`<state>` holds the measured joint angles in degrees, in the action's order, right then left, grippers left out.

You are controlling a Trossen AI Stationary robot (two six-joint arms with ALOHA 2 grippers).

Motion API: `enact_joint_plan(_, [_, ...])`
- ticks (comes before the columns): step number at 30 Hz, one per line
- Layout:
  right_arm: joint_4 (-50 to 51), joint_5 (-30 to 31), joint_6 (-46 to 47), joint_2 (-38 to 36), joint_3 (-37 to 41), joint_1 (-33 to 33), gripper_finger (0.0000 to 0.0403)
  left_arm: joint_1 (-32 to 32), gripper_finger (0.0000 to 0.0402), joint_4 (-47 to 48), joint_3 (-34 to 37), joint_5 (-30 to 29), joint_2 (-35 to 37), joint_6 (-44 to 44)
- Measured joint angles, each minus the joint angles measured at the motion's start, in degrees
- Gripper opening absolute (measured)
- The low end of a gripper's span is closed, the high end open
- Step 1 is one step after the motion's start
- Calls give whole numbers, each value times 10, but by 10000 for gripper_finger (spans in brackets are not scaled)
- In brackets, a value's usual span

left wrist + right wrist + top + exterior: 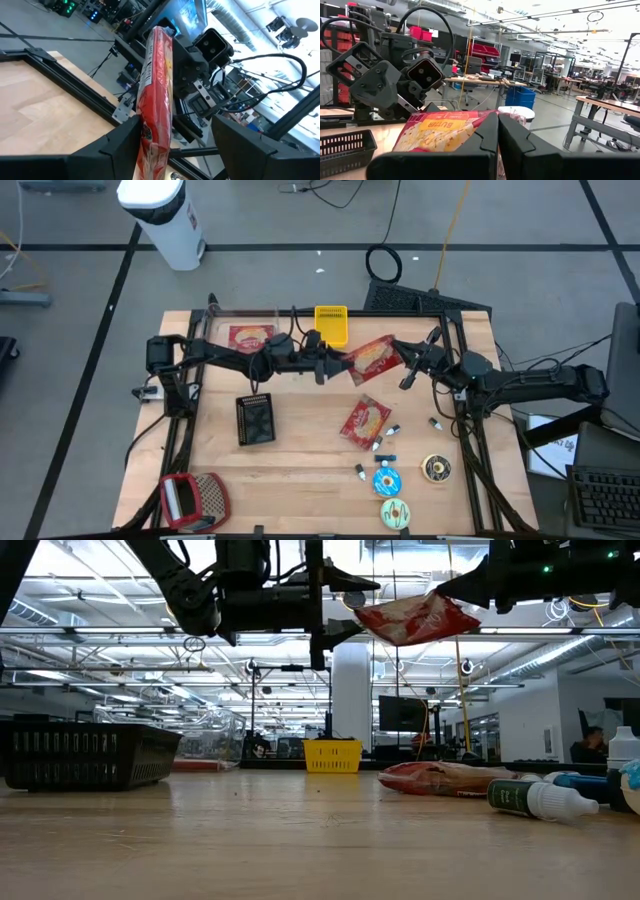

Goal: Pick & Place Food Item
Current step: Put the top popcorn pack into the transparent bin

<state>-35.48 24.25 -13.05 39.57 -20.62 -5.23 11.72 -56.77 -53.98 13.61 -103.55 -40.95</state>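
A red snack bag (pixel 372 358) with a yellow butter label hangs in the air between my two grippers, high above the table in the low view (pixel 420 618). My right gripper (pixel 405 363) comes from the table's right and is shut on the bag's right end. My left gripper (pixel 338 363) is open at the bag's left end. In the left wrist view the bag (pixel 156 95) stands edge-on between its fingers (pixel 172 135), close against one finger with a wide gap to the other. My right gripper (pixel 498 120) pinches the bag's right-hand end (pixel 475 122) between its two shut fingers, coming level from the table's right. The bag is lifted clear and lies roughly level, reaching away from the fingers toward the left arm.
On the table lie a second red bag (pixel 365 420), a third one (pixel 250 338) near the far edge, a black basket (pixel 256 418), a yellow basket (pixel 331 323), small bottles (pixel 540 798), doughnuts (pixel 436 469) and a red container (pixel 195 498) at the near left corner.
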Motion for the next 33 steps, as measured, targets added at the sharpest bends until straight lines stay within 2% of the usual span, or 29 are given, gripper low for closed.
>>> enact_joint_plan(5, [0,0,1,0,0,0,0,-3,242,0,0,3,0,4])
enact_joint_plan(8, [0,0,1,0,0,0,0,-2,225,3,0,3,0,7])
enact_joint_plan(17, [0,0,1,0,0,0,0,-2,102,18,0,9,0,3])
enact_joint_plan(25, [0,0,2,0,0,0,0,-1,16,28,0,9,0,5])
enact_joint_plan(28, [3,0,3,0,0,0,0,6,10,31,0,19,0,-3])
enact_joint_plan(33, [8,-1,1,0,0,0,2,28,9,46,0,69,12,-32])
